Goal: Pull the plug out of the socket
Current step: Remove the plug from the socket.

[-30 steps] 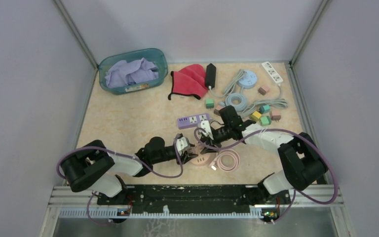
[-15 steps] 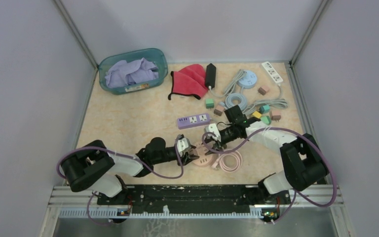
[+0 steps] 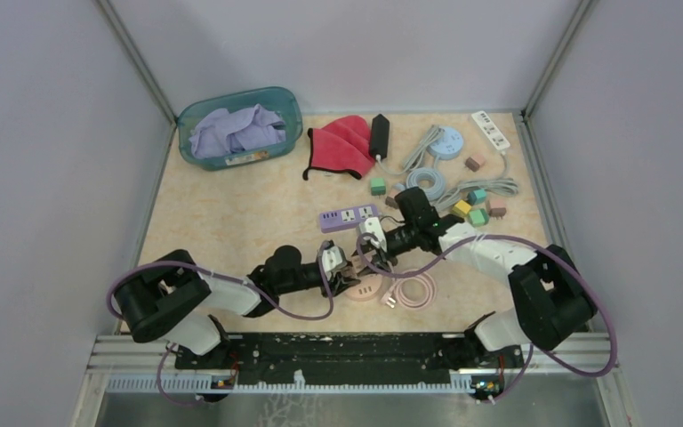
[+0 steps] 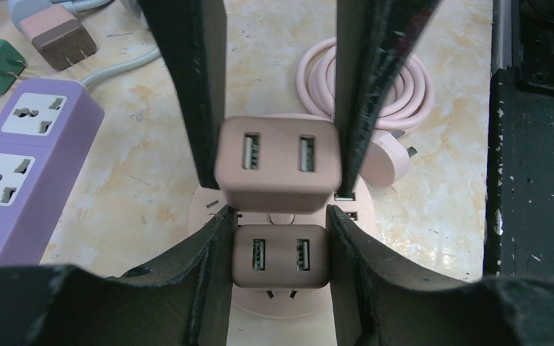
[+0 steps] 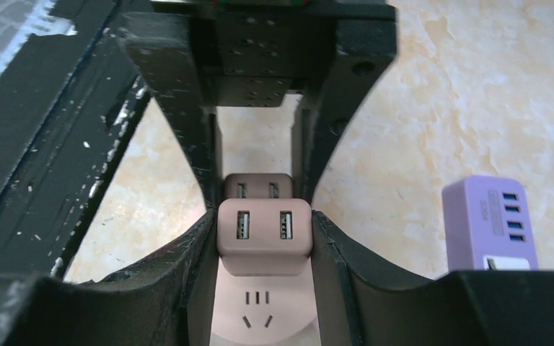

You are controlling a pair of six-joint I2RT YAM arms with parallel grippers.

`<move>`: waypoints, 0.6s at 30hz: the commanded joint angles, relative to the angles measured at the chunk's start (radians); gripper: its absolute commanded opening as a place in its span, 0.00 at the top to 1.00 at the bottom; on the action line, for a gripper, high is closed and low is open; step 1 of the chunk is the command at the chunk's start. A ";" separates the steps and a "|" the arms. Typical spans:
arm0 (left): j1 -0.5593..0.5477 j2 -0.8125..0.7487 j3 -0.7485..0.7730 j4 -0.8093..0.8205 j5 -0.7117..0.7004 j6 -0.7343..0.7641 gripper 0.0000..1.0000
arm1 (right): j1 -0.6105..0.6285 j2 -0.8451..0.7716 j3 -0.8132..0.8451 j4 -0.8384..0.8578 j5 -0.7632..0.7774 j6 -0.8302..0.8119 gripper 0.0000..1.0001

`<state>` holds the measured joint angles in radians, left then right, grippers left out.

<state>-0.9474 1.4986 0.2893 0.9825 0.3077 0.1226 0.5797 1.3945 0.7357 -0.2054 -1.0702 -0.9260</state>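
Observation:
A round pink socket point(image 3: 371, 289) lies on the table with one pink two-port USB plug on it and another held above it. In the left wrist view my left gripper point(image 4: 281, 225) is shut on the nearer plug point(image 4: 281, 256), which sits flat on the socket point(image 4: 209, 209). My right gripper point(image 5: 264, 225) is shut on the other plug point(image 5: 265, 238). That plug point(image 4: 278, 164) looks larger and higher than the first. Its prongs are hidden. The socket point(image 5: 260, 306) shows a bare three-hole outlet below it. In the top view both grippers point(image 3: 342, 269) point(image 3: 370, 247) meet over the socket.
The socket's pink cable coil point(image 3: 413, 289) and wall plug point(image 4: 389, 160) lie just right of it. A purple power strip point(image 3: 349, 217) sits behind. Farther back are coloured adapters point(image 3: 471, 209), grey cables point(image 3: 427, 182), a red cloth point(image 3: 342, 142) and a teal bin point(image 3: 240, 129).
My right gripper swung slightly to the right with its plug and came back left. The left arm and the socket have hardly moved.

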 commanded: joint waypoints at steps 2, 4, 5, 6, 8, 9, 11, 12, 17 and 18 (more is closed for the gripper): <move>0.001 0.017 -0.016 -0.114 -0.004 0.002 0.99 | -0.067 -0.045 0.089 -0.042 0.031 -0.026 1.00; 0.001 0.018 -0.016 -0.115 -0.004 0.000 0.99 | -0.102 -0.060 0.086 -0.024 0.026 -0.005 1.00; 0.000 0.018 -0.015 -0.115 -0.006 -0.002 0.99 | -0.119 -0.069 0.081 -0.005 0.026 0.015 1.00; 0.000 0.018 -0.013 -0.115 -0.007 -0.004 0.99 | -0.135 -0.081 0.075 0.018 0.026 0.047 1.00; 0.001 0.020 -0.011 -0.114 -0.006 -0.007 0.99 | -0.167 -0.100 0.057 0.073 0.037 0.097 1.00; 0.001 0.021 -0.009 -0.114 -0.007 -0.009 0.99 | -0.179 -0.106 0.046 0.105 0.050 0.126 0.98; 0.001 0.022 -0.007 -0.115 -0.008 -0.013 0.99 | -0.203 -0.110 0.030 0.172 0.071 0.194 0.96; 0.000 0.022 -0.006 -0.117 -0.009 -0.014 0.99 | -0.216 -0.110 0.022 0.207 0.087 0.239 0.96; 0.001 0.014 0.000 -0.128 -0.018 -0.022 0.99 | -0.267 -0.108 -0.026 0.399 0.215 0.434 0.94; 0.000 0.013 0.000 -0.128 -0.019 -0.024 0.99 | -0.276 -0.108 -0.034 0.426 0.233 0.464 0.94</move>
<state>-0.9474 1.4986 0.2966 0.9695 0.3061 0.1135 0.3363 1.3128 0.7288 0.0154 -0.9272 -0.6487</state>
